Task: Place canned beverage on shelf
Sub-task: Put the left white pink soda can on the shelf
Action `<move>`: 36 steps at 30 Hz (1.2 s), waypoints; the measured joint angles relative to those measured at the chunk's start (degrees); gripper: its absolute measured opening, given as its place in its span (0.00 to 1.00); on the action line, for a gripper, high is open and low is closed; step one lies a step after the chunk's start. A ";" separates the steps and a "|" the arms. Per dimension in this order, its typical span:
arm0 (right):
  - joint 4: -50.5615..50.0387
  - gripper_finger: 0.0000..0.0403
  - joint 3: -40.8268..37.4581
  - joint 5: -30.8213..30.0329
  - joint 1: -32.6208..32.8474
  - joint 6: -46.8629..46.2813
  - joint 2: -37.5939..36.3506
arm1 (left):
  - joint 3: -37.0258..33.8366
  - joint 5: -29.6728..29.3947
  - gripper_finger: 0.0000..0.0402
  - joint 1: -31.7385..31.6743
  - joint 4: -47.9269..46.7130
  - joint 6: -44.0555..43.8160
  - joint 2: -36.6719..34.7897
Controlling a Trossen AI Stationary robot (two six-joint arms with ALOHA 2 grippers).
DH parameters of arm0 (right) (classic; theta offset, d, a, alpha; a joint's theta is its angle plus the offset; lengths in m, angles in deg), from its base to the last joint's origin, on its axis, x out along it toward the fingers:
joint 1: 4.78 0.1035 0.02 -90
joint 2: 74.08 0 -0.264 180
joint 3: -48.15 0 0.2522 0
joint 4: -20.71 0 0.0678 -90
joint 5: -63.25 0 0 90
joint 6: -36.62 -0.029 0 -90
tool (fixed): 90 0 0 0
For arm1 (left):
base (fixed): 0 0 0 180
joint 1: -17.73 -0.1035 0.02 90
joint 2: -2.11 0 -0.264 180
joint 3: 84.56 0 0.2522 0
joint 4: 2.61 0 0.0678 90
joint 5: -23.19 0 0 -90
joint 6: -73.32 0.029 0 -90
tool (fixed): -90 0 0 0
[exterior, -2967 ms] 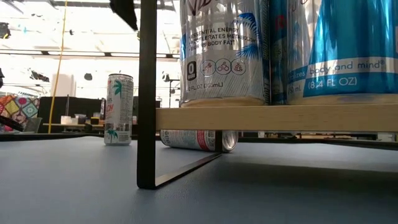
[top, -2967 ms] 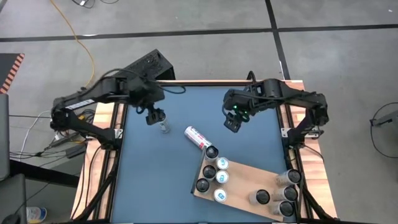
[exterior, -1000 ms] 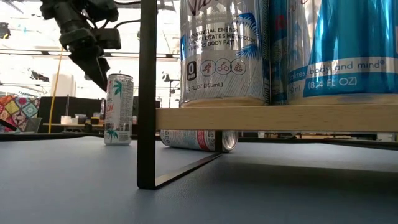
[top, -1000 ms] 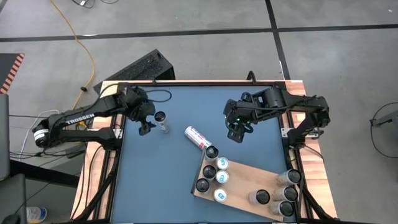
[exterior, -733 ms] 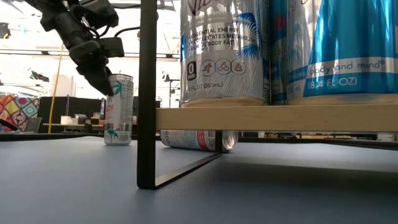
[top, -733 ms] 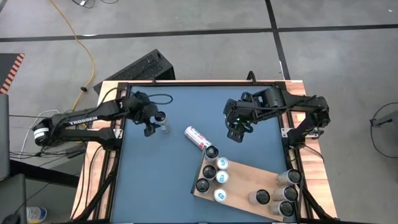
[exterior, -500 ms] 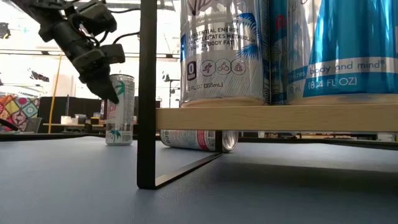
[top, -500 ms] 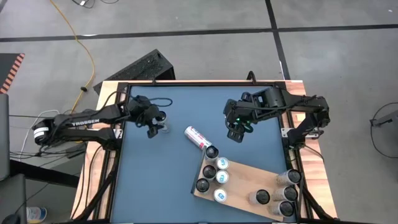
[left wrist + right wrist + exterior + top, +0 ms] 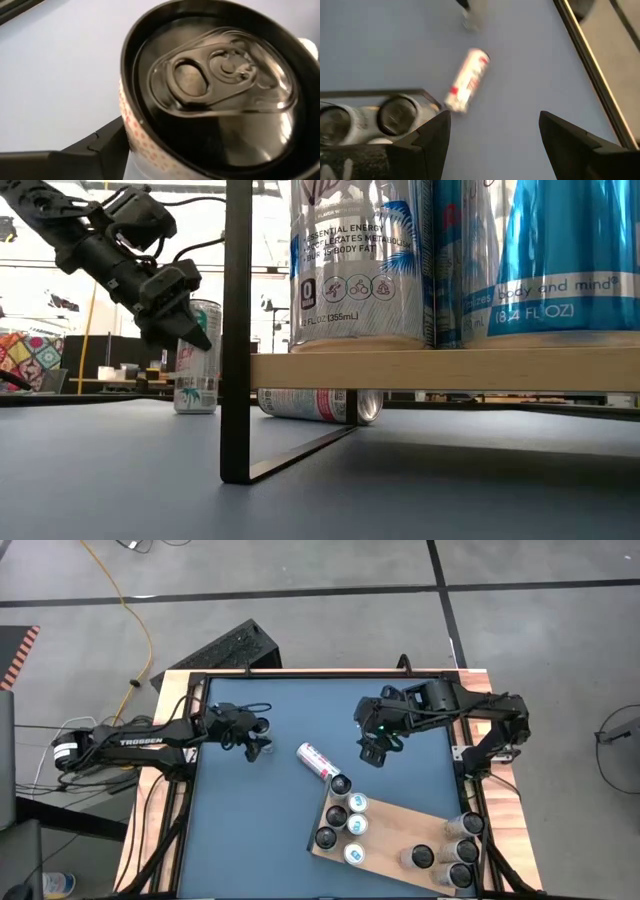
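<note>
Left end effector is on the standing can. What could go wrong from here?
1. The left end effector grips the white upright aluminium can near its rim, so it may tip.
2. The red-and-white can lying on its side sits between it and the light-brown wooden shelf.
3. That shelf's near corner is already crowded with cans.

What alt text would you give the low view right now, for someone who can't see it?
The left gripper reaches down around the top of an upright can on the blue-grey tabletop. Nearer the camera, the shelf carries standing cans, and a red-and-white can lies on its side behind it.
</note>
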 joint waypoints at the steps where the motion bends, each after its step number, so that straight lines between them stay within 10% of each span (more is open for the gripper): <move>1: 1.58 0.70 0.00 0.00 0.18 1.18 0.00 | -0.04 -0.67 0.63 0.51 0.67 -0.60 -0.03; 11: 12.12 0.70 0.02 0.13 -1.02 9.66 0.00 | 3.48 -5.62 0.59 5.14 0.82 -7.77 -0.04; 24: 26.72 0.70 0.02 0.07 -5.96 15.97 3.28 | 25.14 -29.39 0.59 12.03 -25.53 -13.54 2.96; 36: 39.86 0.70 0.04 7.14 -8.27 23.11 7.55 | 35.64 -34.43 0.59 16.98 -30.78 -11.76 12.07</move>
